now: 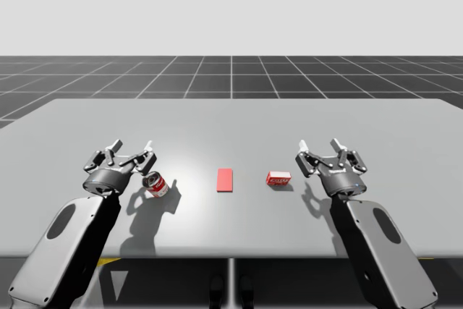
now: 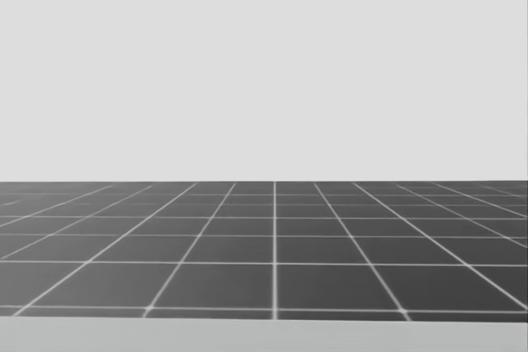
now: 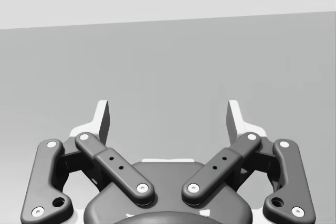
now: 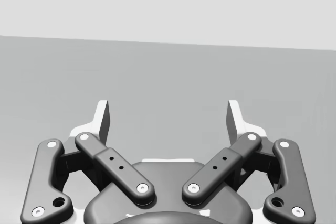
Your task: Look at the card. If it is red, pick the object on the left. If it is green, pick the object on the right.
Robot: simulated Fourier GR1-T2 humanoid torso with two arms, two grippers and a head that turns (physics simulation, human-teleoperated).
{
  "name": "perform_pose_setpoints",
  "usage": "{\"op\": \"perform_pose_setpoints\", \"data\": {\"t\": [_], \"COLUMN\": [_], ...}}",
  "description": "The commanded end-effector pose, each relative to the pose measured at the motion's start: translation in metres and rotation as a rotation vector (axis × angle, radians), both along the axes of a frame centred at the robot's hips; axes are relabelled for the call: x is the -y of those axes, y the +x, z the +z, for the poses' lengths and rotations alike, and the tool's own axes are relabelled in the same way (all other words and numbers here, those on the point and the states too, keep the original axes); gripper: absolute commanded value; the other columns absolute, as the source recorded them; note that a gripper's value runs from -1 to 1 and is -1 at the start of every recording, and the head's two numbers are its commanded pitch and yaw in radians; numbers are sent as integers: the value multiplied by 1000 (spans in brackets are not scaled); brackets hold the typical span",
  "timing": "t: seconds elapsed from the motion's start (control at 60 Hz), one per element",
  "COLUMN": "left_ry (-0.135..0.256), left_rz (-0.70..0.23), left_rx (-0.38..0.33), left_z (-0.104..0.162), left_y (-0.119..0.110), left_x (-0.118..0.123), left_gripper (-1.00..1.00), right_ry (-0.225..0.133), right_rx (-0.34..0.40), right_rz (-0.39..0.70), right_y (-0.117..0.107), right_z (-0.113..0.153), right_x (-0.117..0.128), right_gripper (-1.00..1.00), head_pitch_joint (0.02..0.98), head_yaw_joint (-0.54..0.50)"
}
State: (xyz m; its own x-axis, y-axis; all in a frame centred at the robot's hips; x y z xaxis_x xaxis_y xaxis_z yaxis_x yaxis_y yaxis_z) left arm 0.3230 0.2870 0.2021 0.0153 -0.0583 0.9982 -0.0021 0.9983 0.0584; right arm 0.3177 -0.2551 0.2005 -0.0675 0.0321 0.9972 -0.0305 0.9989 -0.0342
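Red-and-white can (image 1: 157, 184) standing upright

The grey table (image 1: 231, 117) carries a red-and-white can (image 1: 156, 184), red card (image 1: 225, 179) and red box (image 1: 278, 177).

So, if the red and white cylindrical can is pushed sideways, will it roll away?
Probably not: the red and white cylindrical can seems to stand on its flat end on the grey table, so a nudge may slide or tip it. Its round wall could slip between the open fingers of the left end effector unless gripped across the middle.
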Motion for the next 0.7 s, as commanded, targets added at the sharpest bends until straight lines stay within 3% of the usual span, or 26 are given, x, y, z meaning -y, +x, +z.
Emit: {"op": "perform_pose_setpoints", "data": {"t": [0.017,0.317,0.7], "left_ry": [3,12,32], "left_rz": [0,0,-9], "left_rx": [-1,3,75], "left_z": [-1,-1,4], "left_y": [0,1,-4], "left_x": [1,2,5], "left_gripper": [-1000,-1000,-1000], "right_ry": [4,-2,-12], "right_rx": [13,-14,-5], "right_rz": [-36,11,0], "right_y": [-1,1,1], "right_z": [-1,1,3], "right_x": [0,1,3], "right_gripper": [-1000,-1000,-1000], "head_pitch_joint": [76,136,407], "head_yaw_joint": [26,17,11]}}
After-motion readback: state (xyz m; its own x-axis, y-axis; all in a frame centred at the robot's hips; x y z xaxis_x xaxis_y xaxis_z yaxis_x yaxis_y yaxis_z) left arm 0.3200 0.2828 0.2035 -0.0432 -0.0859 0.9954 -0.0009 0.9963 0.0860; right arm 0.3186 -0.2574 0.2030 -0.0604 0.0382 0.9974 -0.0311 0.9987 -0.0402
